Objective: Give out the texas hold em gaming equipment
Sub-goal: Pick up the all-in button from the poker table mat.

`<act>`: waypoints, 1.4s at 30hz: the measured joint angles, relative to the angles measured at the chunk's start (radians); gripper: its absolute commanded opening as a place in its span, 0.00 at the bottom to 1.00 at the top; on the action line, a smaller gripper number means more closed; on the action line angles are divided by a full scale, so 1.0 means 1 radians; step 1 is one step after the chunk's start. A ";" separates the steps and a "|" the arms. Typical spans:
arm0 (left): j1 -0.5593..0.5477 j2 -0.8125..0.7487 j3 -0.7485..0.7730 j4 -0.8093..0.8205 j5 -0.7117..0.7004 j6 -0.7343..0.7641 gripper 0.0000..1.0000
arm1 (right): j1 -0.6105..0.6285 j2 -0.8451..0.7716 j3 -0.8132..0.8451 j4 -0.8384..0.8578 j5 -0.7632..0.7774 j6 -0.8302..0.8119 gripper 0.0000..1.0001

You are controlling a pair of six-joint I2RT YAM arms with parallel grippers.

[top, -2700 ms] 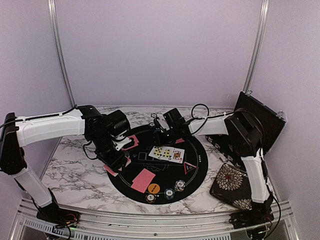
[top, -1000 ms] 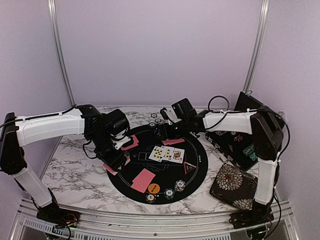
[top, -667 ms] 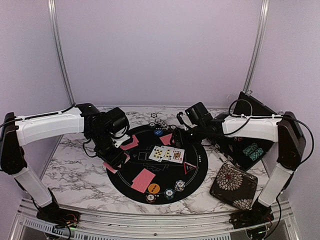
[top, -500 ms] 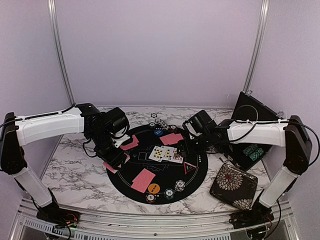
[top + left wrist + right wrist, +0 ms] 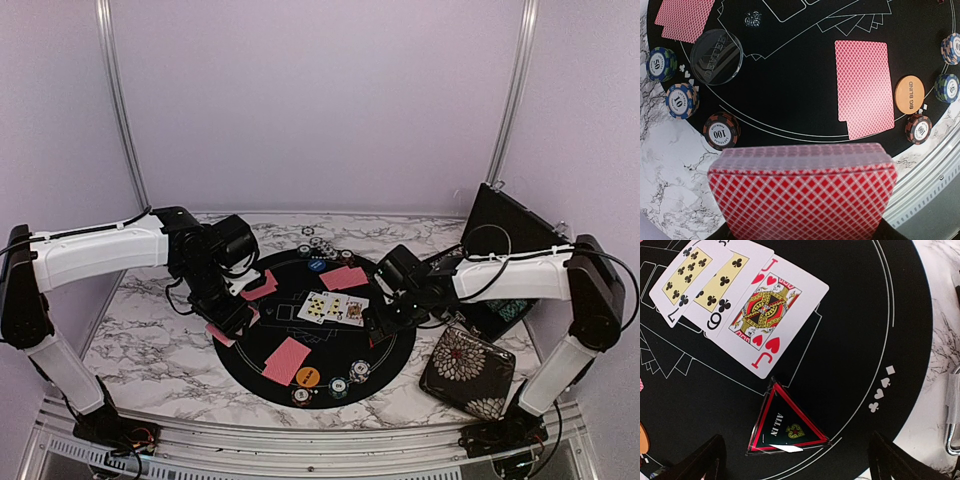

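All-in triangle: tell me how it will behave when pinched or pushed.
The triangle looks thin and rigid with a glossy highlight, so it is probably light but slippery. It lies flat on the mat, so its edges may be hard to catch; a push would likely slide it.

Round black mat (image 5: pixel 330 345) is lying mid-table on a white marble tabletop (image 5: pixel 150 330), with white printed outlines and suit marks showing on it in both wrist views. Floral-patterned square pouch (image 5: pixel 465 368) is sitting flat on the marble just beside the mat's right edge, toward the front. Black rectangular case (image 5: pixel 512 232) is standing open behind the pouch, lid tilting up by the right wall. Pale purple walls (image 5: pixel 320 100) are closing in back and sides. Aluminium uprights (image 5: pixel 120 110) are running up the back corners, and an aluminium rail (image 5: pixel 300 440) is running along the near edge.
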 measured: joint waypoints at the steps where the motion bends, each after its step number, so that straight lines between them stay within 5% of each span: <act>1: 0.000 0.000 0.000 0.000 0.000 0.000 0.44 | 0.000 0.002 -0.001 0.000 -0.002 0.003 0.95; 23: 0.009 0.000 0.000 0.002 0.000 0.001 0.44 | 0.007 0.075 0.023 -0.041 -0.011 0.321 0.83; 42: 0.012 0.000 0.000 0.003 0.001 0.001 0.44 | 0.034 0.151 0.104 -0.110 0.066 0.373 0.77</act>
